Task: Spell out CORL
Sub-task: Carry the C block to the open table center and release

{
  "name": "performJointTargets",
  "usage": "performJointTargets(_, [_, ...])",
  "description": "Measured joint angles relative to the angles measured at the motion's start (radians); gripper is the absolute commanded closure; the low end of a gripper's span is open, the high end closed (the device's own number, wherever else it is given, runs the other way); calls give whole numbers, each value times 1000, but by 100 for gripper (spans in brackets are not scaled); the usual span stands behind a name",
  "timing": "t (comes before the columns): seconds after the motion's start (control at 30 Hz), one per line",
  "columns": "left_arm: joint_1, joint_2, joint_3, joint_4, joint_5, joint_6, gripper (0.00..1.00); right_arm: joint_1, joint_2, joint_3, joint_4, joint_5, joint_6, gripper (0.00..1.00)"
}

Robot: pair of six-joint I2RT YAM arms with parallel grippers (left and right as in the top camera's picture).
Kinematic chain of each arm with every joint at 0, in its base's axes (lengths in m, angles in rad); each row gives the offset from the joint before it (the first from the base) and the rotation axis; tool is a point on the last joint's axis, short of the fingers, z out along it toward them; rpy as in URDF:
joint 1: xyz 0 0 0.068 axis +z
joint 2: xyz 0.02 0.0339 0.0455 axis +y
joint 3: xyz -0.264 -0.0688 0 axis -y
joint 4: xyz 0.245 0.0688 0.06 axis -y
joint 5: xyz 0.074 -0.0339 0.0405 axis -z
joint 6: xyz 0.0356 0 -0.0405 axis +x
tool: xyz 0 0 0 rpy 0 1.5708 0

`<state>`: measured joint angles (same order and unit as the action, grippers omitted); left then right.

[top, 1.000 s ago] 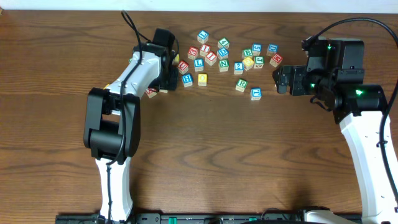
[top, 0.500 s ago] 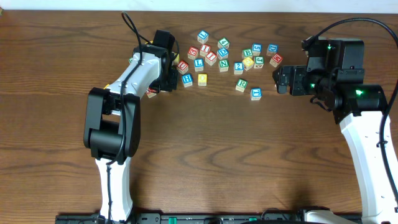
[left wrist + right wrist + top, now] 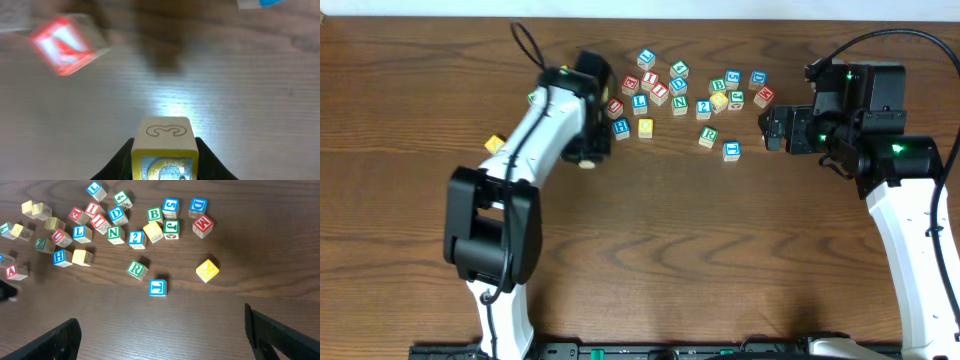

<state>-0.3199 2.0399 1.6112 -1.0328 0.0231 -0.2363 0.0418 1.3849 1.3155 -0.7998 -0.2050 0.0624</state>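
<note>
Now | left hand [image 3: 164, 159] clamps yellow-sided wooden cube [image 3: 162, 137], outline carved on top | right hand [image 3: 161, 335] wide

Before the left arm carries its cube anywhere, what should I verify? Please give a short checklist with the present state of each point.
1. Left gripper holds the yellow cube: ok, it sits between both fingers.
2. The yellow cube carries C or O: cannot tell; only a 3 is readable.
3. Right gripper open and empty: ok.
4. R cube free to grasp: ok, it lies apart from the pile.
5. T cube free to grasp: ok, near the R cube, not touching.
</note>
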Motion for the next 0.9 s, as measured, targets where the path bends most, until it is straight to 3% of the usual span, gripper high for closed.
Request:
performJointTargets(0.23, [-107, 2, -167, 151, 1, -3, 78, 0, 0, 0, 0, 4, 0, 1])
performJointTargets(0.6, [-112, 2, -180, 236, 0, 54, 77, 0, 0, 0, -1, 11, 0, 1])
performJointTargets(0.9, [-112, 2, -193, 249, 0, 50, 63, 0, 0, 0, -1, 12, 0, 1])
